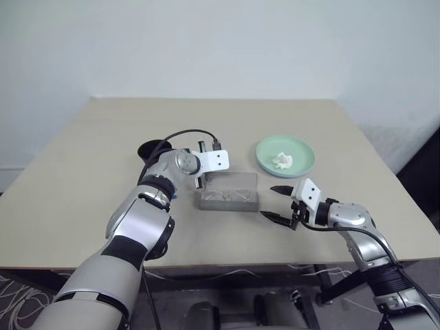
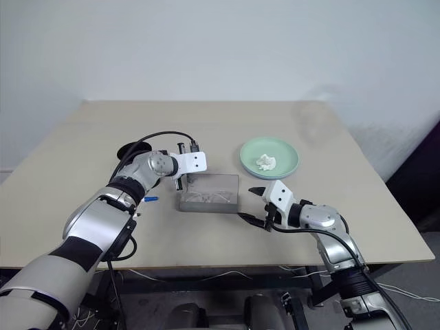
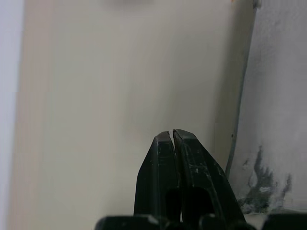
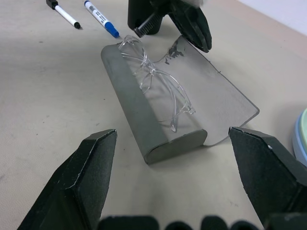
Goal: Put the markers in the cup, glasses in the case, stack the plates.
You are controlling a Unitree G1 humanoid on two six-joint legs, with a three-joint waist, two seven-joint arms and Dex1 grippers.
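The clear plastic glasses (image 4: 156, 84) lie in the flat grey case (image 4: 144, 129), its see-through lid (image 4: 211, 91) swung open on the smooth beige desk (image 1: 82, 199). The left hand (image 4: 189, 24), clenched empty, is down at the lid's edge. The right hand (image 1: 278, 203) waits released, just beside the case.

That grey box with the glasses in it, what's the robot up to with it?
The clear glasses already lie in the open grey case, whose see-through lid is still swung back. The left gripper, jaws shut, is at the far edge of that lid, perhaps to push it closed. The right gripper hovers open just beside the case. Two markers lie on the table, not yet in the black cup.
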